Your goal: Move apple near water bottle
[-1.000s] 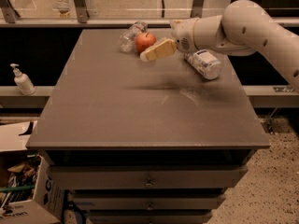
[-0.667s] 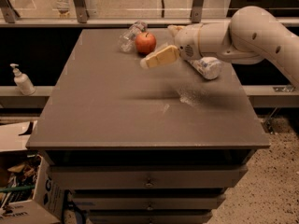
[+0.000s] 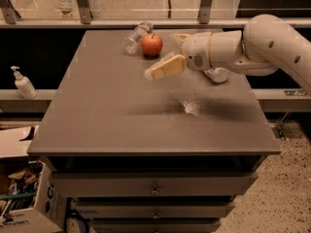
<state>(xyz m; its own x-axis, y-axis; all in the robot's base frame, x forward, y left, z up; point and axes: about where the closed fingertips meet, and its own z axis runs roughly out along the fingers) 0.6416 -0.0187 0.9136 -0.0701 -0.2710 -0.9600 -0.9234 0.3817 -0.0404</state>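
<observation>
Your gripper [image 3: 161,55] hung open and empty, with the apple [image 3: 151,44] just ahead of it and the water bottle [image 3: 135,36] just beyond. You would have done best, I judged, to withdraw straight back without nudging the apple.

Grey drawer table [image 3: 112,115] on speckled floor [image 3: 286,193].
</observation>
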